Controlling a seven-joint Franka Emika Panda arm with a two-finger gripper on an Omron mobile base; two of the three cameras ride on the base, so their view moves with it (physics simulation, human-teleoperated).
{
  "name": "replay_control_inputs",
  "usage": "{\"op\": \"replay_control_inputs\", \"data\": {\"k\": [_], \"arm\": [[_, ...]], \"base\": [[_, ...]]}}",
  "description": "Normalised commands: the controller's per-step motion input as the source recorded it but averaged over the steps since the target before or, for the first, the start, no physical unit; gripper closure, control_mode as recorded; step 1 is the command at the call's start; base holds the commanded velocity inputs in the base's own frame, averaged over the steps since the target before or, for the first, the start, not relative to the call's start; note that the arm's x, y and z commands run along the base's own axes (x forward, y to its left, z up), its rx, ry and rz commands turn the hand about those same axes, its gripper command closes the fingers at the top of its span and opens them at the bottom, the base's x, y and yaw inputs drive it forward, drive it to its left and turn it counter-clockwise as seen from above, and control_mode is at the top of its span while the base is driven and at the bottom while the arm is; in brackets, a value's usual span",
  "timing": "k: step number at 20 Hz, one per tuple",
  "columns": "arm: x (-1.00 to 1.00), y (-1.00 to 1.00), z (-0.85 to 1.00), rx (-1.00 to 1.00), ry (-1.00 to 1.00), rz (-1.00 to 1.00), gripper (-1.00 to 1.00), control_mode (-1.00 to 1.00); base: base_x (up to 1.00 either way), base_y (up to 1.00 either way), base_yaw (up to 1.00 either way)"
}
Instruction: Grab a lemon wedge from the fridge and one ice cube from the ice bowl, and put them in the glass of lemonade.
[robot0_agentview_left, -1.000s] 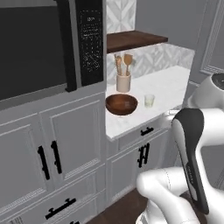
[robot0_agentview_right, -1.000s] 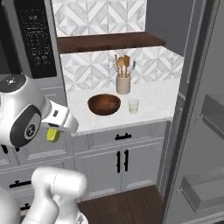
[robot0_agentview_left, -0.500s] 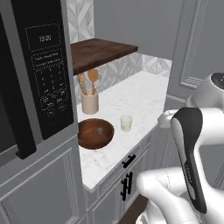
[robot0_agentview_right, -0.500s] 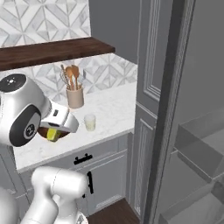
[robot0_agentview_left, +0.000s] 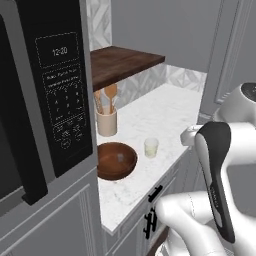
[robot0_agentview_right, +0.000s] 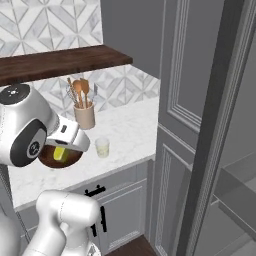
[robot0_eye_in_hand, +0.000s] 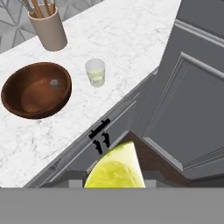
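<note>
Left base view: ice bowl (robot0_agentview_left: 115, 160) at centre, glass of lemonade (robot0_agentview_left: 151, 147) just beside it at 2 o'clock; both lower in the frame than half a second ago, from camera travel.

Right base view: gripper (robot0_agentview_right: 62, 153) clamped on lemon wedge (robot0_agentview_right: 61, 153), hanging before the bowl.

Hand view: wedge (robot0_eye_in_hand: 115, 169) at 6 o'clock, ice cube (robot0_eye_in_hand: 54, 83) inside bowl at 10 o'clock.
</note>
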Motion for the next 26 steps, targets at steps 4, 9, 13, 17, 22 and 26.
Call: {"op": "replay_control_inputs", "data": {"k": [4,9,13,17,22,26], "arm": [[0.00,0.00,0.00,0.00,0.00,0.00,1.00,1.00],[0.00,0.00,0.00,0.00,0.00,0.00,1.00,1.00],[0.90,0.11,-0.13,0.00,0.21,0.00,1.00,-1.00],[1.00,0.11,-0.37,0.00,0.15,0.03,1.00,-1.00],[0.99,0.01,-0.58,0.03,-0.11,0.07,1.00,-1.00],[0.94,0.06,-0.75,0.00,-0.11,0.02,1.00,-1.00]], "base": [[0.00,0.00,0.00],[0.02,0.00,0.00],[0.00,0.00,0.00],[0.00,0.00,0.00],[0.00,0.00,0.00],[0.00,0.00,0.00]]}}
